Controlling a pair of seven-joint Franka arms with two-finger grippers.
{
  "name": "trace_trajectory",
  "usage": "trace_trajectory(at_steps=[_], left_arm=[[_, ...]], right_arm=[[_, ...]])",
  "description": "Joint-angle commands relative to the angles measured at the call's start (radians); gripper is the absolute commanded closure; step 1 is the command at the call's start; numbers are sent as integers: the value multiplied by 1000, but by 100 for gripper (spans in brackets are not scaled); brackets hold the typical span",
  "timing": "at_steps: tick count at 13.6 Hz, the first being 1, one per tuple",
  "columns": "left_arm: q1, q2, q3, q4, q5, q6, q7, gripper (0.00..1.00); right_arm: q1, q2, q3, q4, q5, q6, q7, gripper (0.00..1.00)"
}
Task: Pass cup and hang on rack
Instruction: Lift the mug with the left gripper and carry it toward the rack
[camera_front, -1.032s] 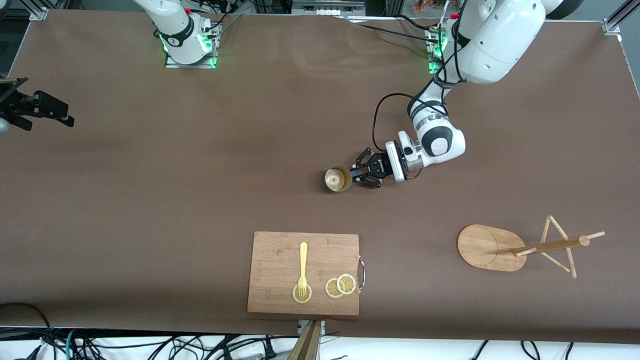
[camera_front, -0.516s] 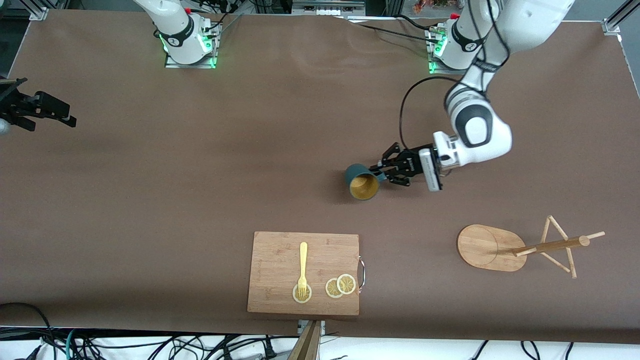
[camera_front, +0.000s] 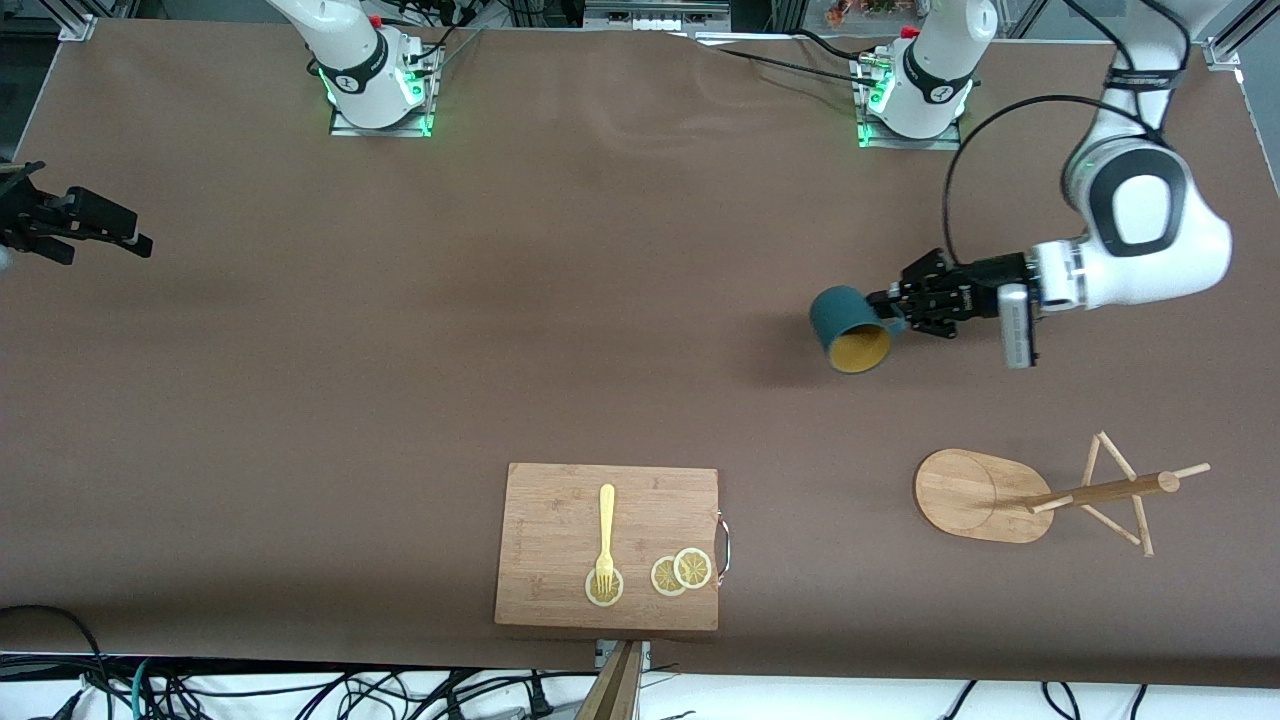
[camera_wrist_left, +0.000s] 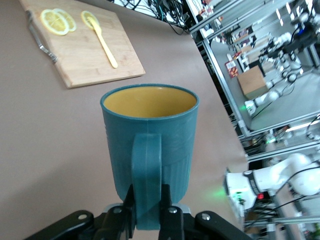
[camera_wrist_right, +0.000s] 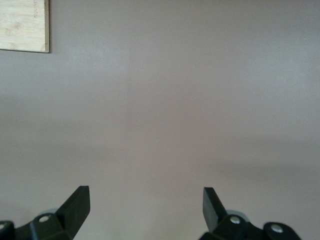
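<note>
We see the left gripper squeezing the handle of the cup, up in the air at the right middle of the front view. The rack stands at the lower right. The right gripper waits at the left edge, fingers wide apart.

No text, label, brand or number can be read in any view. Nothing printed shows clearly enough on any surface to make out.

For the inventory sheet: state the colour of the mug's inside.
Mustard yellow inside the teal mug, clearest in the left wrist view.
</note>
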Motion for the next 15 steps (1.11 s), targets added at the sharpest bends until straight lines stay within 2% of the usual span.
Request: trace_trajectory(at_steps=[1, 5, 7, 11, 12, 15], left_arm=[[3, -55, 90, -12, 73, -87, -144, 100], [56, -46, 182, 11, 62, -200, -348, 100], [99, -12, 183, 51, 21, -223, -456, 100], [159, 48, 183, 64, -149, -289, -635, 100], [167, 72, 184, 83, -196, -312, -677, 100], [208, 164, 183, 175, -244, -392, -709, 100]], right_arm=[[-2, -7, -4, -3, 22, -4, -16, 0], [-1, -7, -2, -3, 25, 0, -16, 0], [-1, -5, -2, -1, 25, 2, -16, 0], [2, -5, 1, -1, 26, 2, -14, 0], [2, -5, 1, -1, 26, 2, -14, 0], [2, -5, 1, -1, 26, -6, -16, 0]])
